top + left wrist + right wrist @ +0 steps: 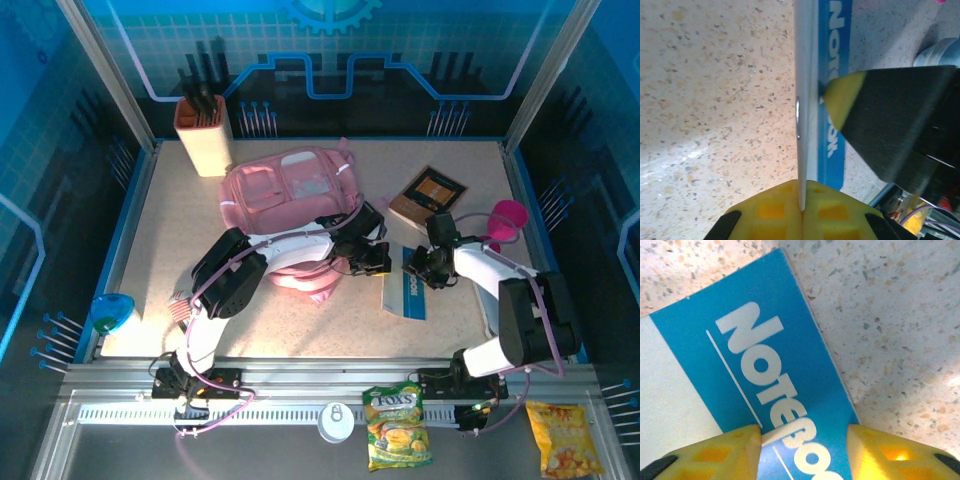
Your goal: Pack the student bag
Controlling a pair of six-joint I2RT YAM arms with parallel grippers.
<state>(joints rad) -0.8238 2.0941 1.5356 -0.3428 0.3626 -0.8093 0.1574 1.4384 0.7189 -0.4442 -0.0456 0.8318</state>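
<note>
Bag [285,190]: pink, lying mid-counter [170,250] toward the back, just beside a tan block [203,135]. The left arm [290,245] crosses over its near side.
Notebook [405,292]: blue and white, right of the bag and apart from it, between the tips of the 2 arms. White lettering runs along its blue strip.
Left jaws: closed on the notebook's thin edge, which runs into the seam between the yellow pads [775,212].
Right jaws: parted over the notebook's cover, 1 yellow pad [715,457] on each side of the blue strip. In the left wrist view 1 yellow tip touches the cover.
Brown book [428,193]: behind the notebook, apart from it.
Pink cup [507,218]: right of the book, beside the right arm [500,280].
Snack bags: 2, a green one [397,425] and a yellow one [563,437], in front of the arm bases.
</note>
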